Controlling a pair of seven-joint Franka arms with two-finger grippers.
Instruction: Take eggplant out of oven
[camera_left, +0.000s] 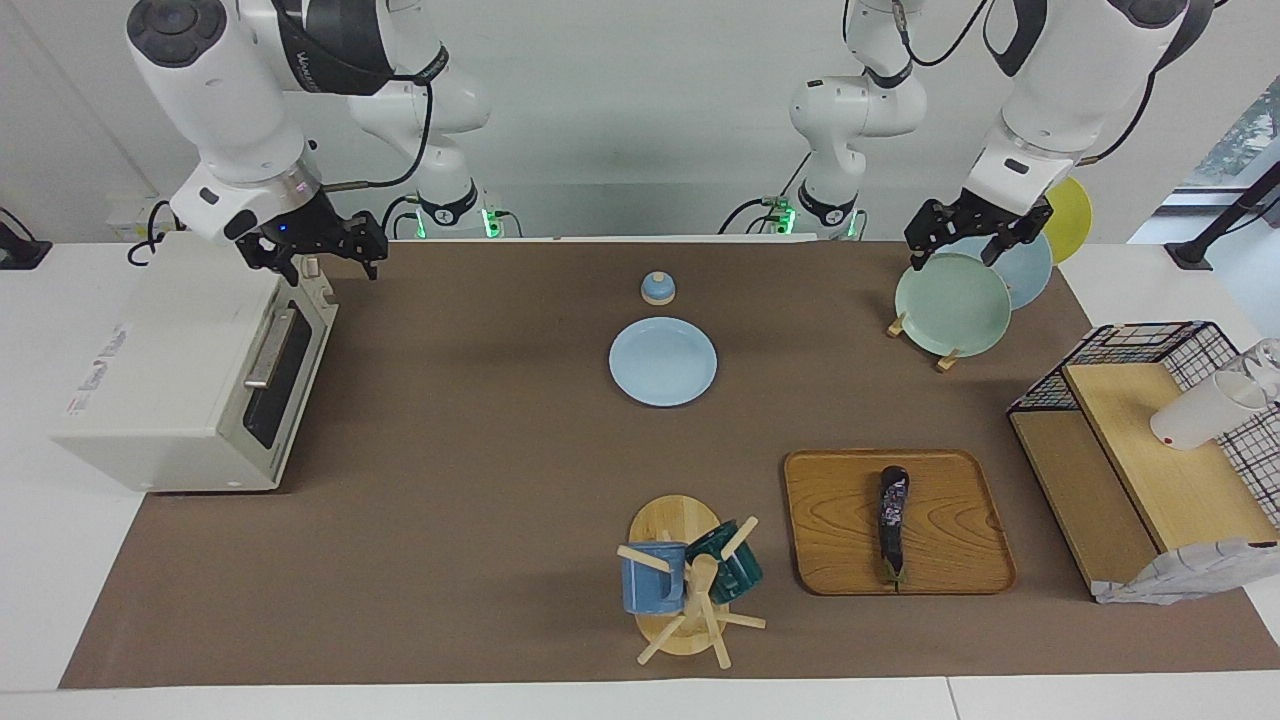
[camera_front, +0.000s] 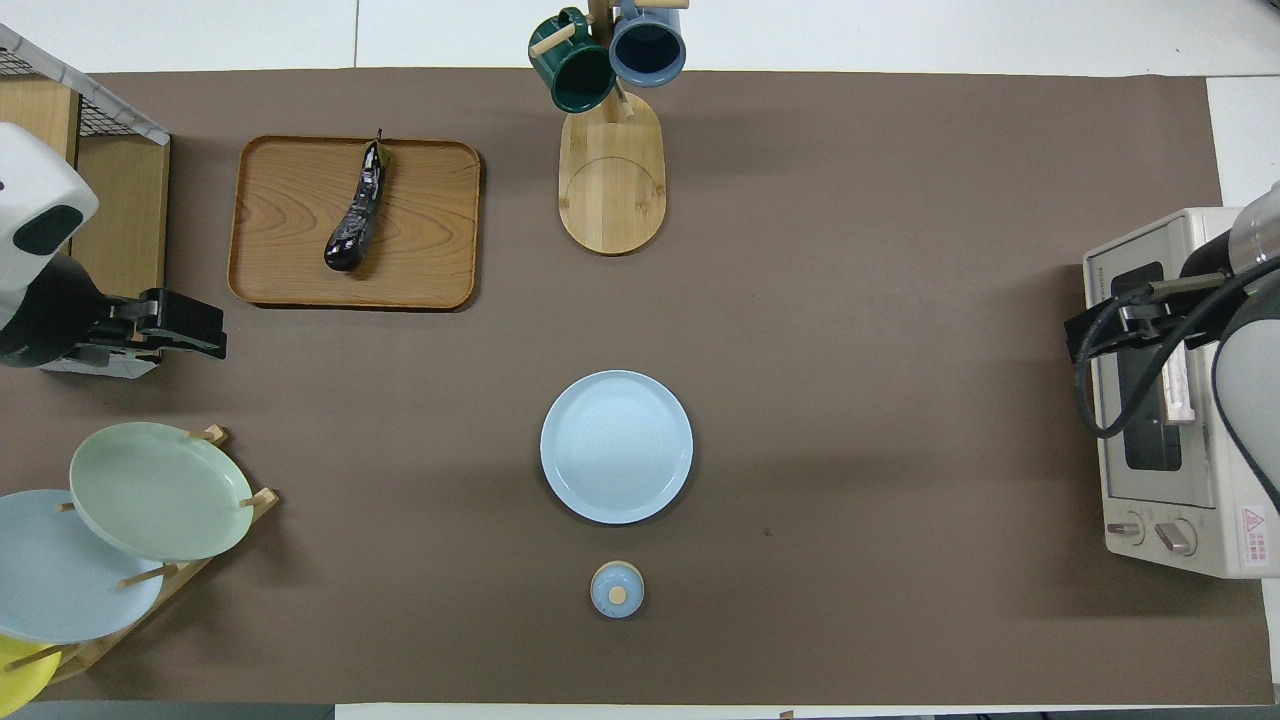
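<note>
The dark purple eggplant (camera_left: 891, 520) lies lengthwise on a wooden tray (camera_left: 950, 530), farther from the robots than the plate rack; it also shows in the overhead view (camera_front: 357, 208) on the tray (camera_front: 290, 230). The cream-white oven (camera_left: 190, 370) stands at the right arm's end of the table with its dark glass door shut, and it shows in the overhead view (camera_front: 1160, 400). My right gripper (camera_left: 325, 255) hangs over the middle of the oven's front edge. My left gripper (camera_left: 960, 250) is raised between the plate rack and the tray, apart from the eggplant (camera_front: 190, 330).
A light blue plate (camera_left: 663, 361) and a small blue lid (camera_left: 657, 288) sit mid-table. A mug tree (camera_left: 690, 590) holds two mugs beside the tray. A plate rack (camera_left: 960, 300) and a wire basket with wooden shelf (camera_left: 1130, 470) stand at the left arm's end.
</note>
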